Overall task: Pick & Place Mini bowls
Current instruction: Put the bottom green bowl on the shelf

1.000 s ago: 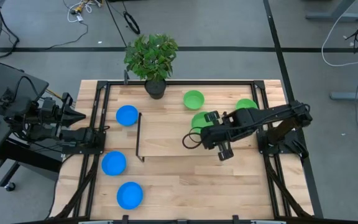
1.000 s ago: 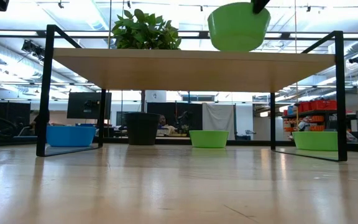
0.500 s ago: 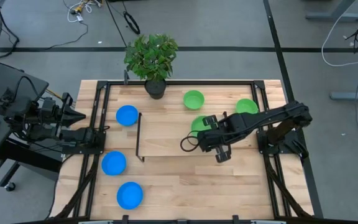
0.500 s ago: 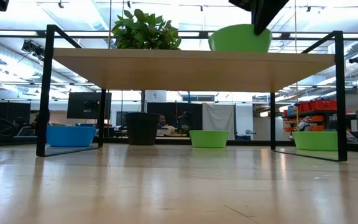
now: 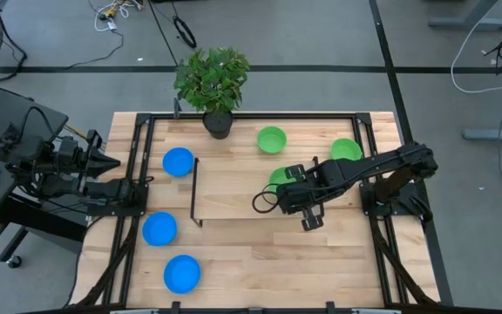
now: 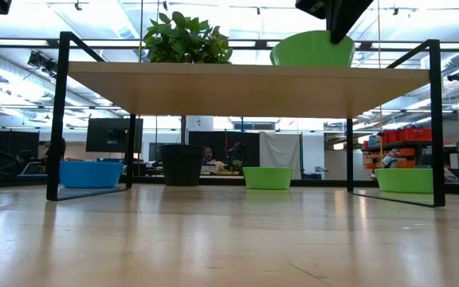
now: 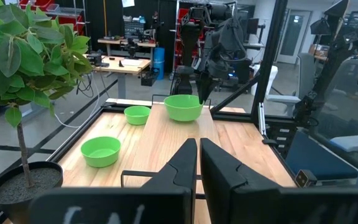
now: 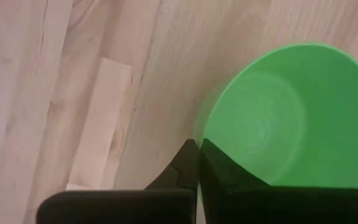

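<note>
Green mini bowl (image 8: 291, 118) sits on the raised wooden shelf (image 5: 234, 196), and the right gripper (image 8: 196, 155) pinches its near rim, one finger inside the wall and one outside, nearly pressed together. We judge the bowl light, stiff and slick thin plastic, so the rim is the only sound hold and a loose pinch could let it tip or slide. Two more green bowls (image 5: 271, 139) (image 5: 346, 149) and three blue bowls (image 5: 178, 160) (image 5: 159, 229) (image 5: 181, 273) lie on the table (image 5: 260, 270) beside the plant (image 5: 213, 78), while the left gripper (image 7: 197, 163) waits at the left edge, fingers together.
</note>
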Controlling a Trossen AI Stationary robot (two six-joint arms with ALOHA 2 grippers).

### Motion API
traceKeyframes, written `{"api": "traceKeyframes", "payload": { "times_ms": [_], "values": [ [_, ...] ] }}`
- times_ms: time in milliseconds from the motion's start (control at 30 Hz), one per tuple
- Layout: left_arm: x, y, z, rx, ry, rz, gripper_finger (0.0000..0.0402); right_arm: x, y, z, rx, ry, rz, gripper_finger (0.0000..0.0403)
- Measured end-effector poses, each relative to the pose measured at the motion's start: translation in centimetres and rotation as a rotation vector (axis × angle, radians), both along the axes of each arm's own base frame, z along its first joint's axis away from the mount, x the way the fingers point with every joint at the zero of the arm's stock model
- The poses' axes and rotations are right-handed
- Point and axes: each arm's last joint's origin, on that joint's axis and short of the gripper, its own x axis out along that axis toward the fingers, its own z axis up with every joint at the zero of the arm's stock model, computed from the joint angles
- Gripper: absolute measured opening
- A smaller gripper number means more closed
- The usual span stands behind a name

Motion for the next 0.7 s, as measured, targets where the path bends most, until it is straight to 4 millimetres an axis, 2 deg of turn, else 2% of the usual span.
{"api": "traceKeyframes", "payload": {
  "times_ms": [267,700],
  "values": [
    [0.0,0.0,0.0,0.0,0.0,0.0,0.0023,0.3,0.1,0.1,0.004,-0.03,0.003,0.0001],
    [0.0,0.0,0.0,0.0,0.0,0.0,0.0023,0.0,1.5,0.1,-0.055,-0.05,0.085,0.0001]
  ]
}}
